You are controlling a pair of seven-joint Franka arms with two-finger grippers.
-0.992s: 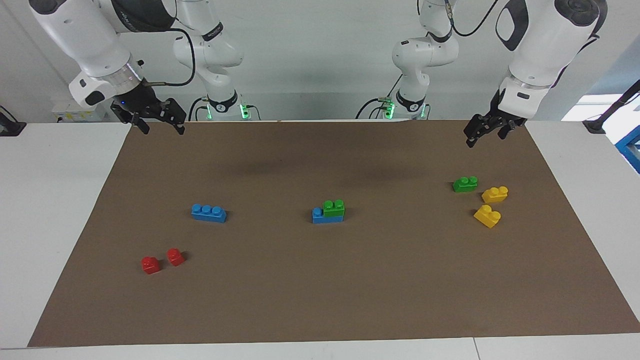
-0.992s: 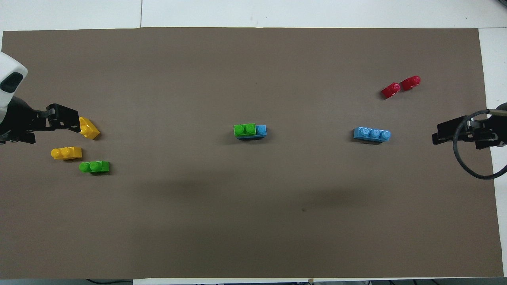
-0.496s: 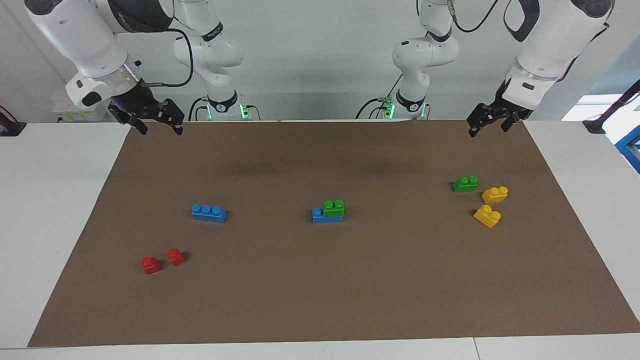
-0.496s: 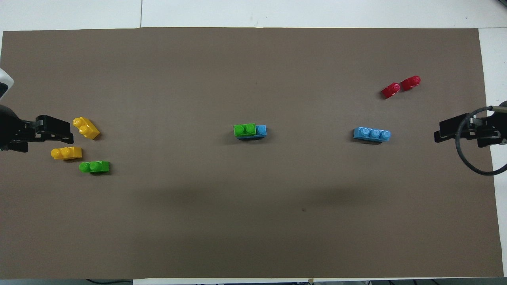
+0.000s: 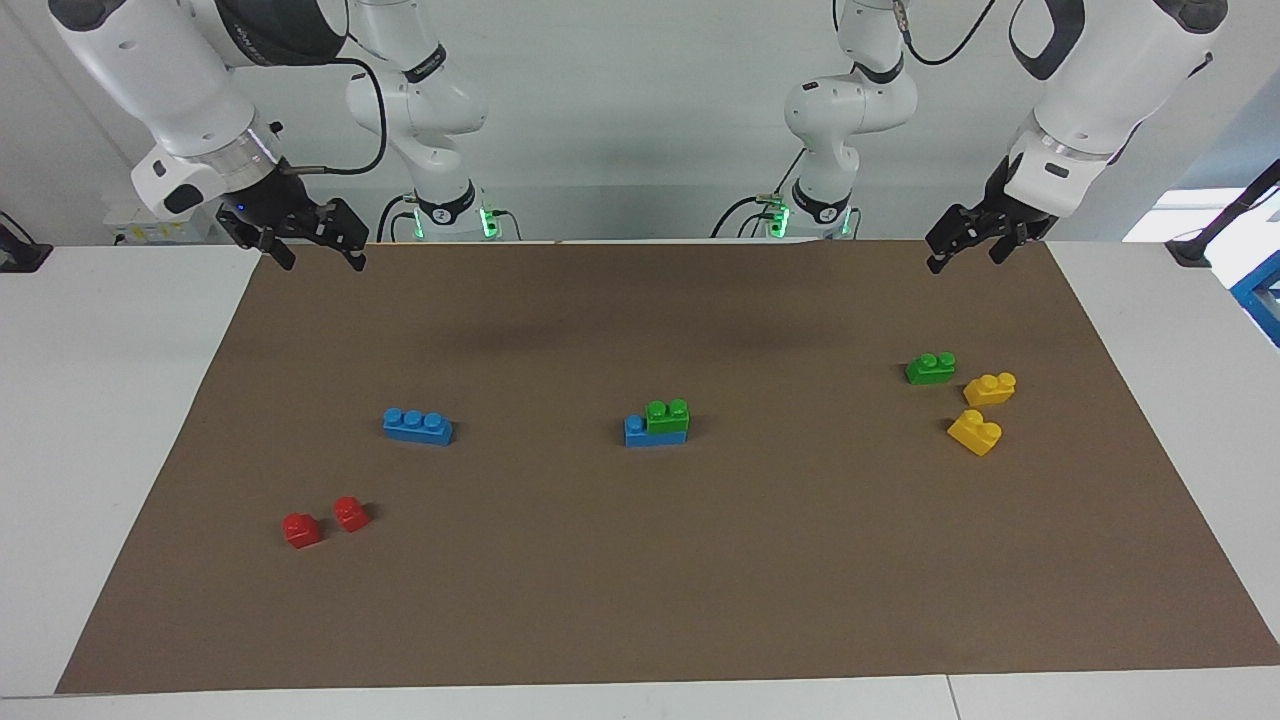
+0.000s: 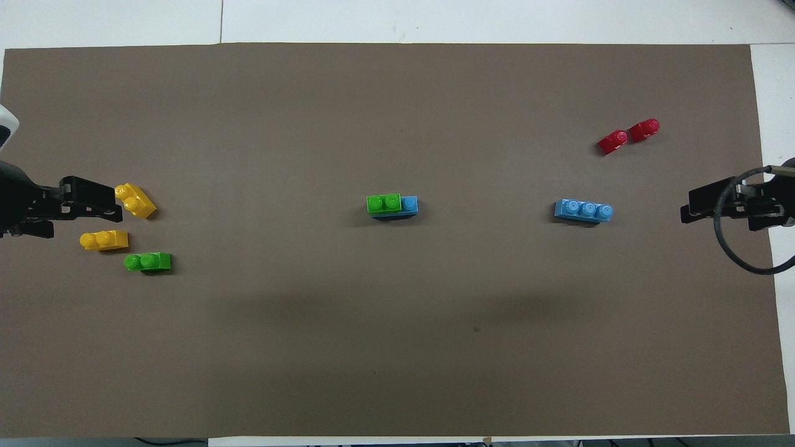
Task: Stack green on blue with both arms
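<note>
So one green brick (image 5: pixel 667 415) already sits on the middle blue brick (image 5: pixel 640 433); spare green (image 5: pixel 930 368) at three o'clock, spare blue (image 5: pixel 417 426) at nine remain; left gripper (image 5: pixel 966 248) and right gripper (image 5: pixel 310 245) hang empty, fingers wide

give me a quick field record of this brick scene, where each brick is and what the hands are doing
stack: green brick sits on blue brick, mid-mat
loose blue brick: toward the right arm's end
loose green brick: toward the left arm's end, beside yellow bricks
red bricks: farther from the robots than the loose blue brick
left hand: open, empty, raised over the mat's edge
right hand: open, empty, raised over the mat's edge
mat: brown
</note>
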